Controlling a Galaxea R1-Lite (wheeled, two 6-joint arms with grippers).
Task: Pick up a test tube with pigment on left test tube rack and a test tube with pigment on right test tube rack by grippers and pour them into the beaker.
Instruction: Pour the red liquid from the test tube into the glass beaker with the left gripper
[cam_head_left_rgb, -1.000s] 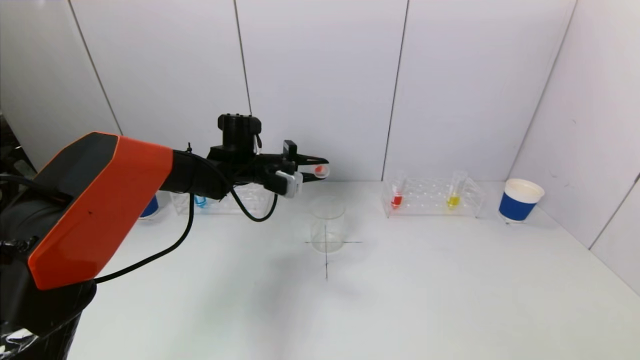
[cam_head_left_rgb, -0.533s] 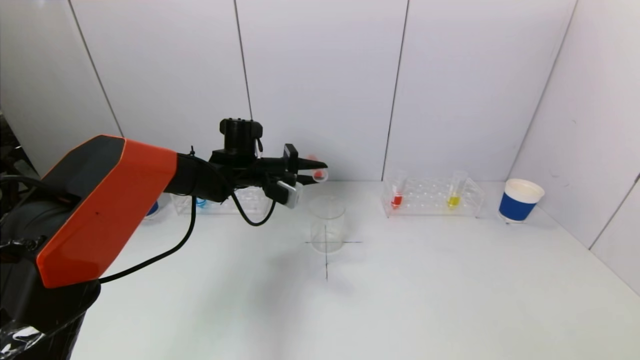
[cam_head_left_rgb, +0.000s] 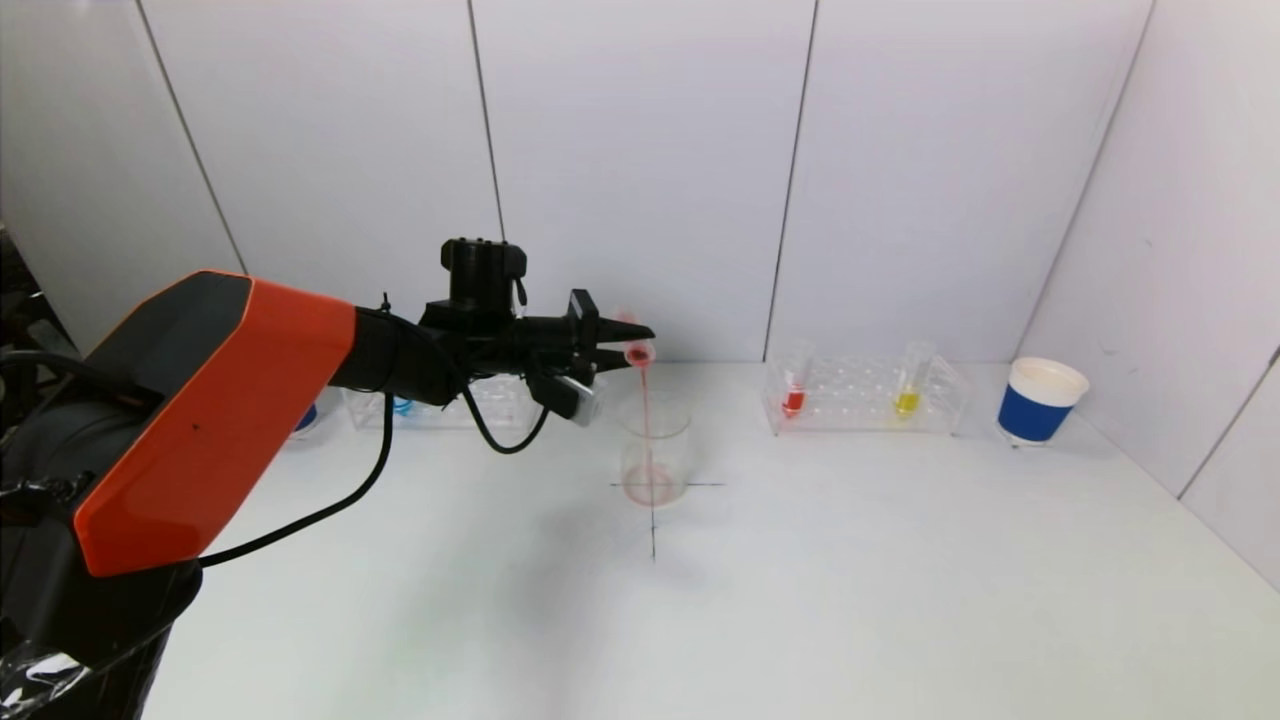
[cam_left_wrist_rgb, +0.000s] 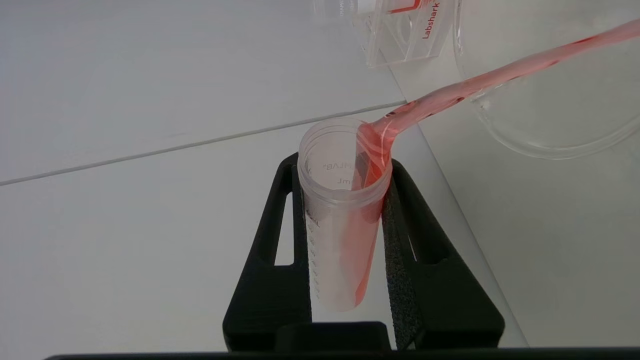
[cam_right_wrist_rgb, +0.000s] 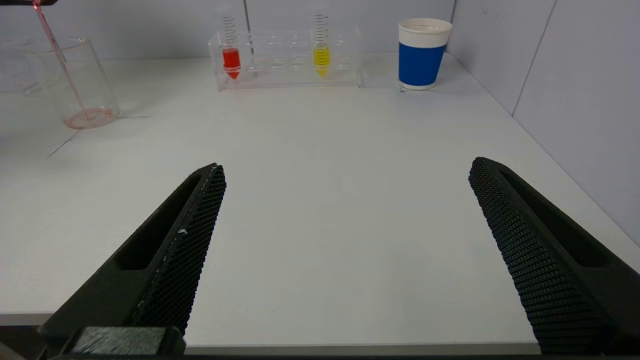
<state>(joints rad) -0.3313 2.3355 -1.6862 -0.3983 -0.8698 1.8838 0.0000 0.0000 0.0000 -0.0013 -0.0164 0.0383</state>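
Observation:
My left gripper (cam_head_left_rgb: 625, 343) is shut on a clear test tube (cam_left_wrist_rgb: 340, 220) of red pigment, tipped on its side above the glass beaker (cam_head_left_rgb: 655, 450). A thin red stream (cam_head_left_rgb: 644, 420) falls from the tube mouth (cam_head_left_rgb: 637, 353) into the beaker, where red liquid pools at the bottom (cam_right_wrist_rgb: 90, 118). The left rack (cam_head_left_rgb: 450, 400) behind the arm holds a blue tube (cam_head_left_rgb: 401, 403). The right rack (cam_head_left_rgb: 865, 395) holds a red tube (cam_head_left_rgb: 794, 398) and a yellow tube (cam_head_left_rgb: 908, 398). My right gripper (cam_right_wrist_rgb: 345, 240) is open and empty over the table's near edge, out of the head view.
A blue and white paper cup (cam_head_left_rgb: 1038, 400) stands right of the right rack. Another blue cup (cam_head_left_rgb: 300, 415) is partly hidden behind my left arm. A black cross (cam_head_left_rgb: 653, 520) marks the table under the beaker. White walls close the back and right side.
My left wrist has rolled the tube further over, and the red pigment now streams into the beaker, which was empty before. The arm's position has barely changed.

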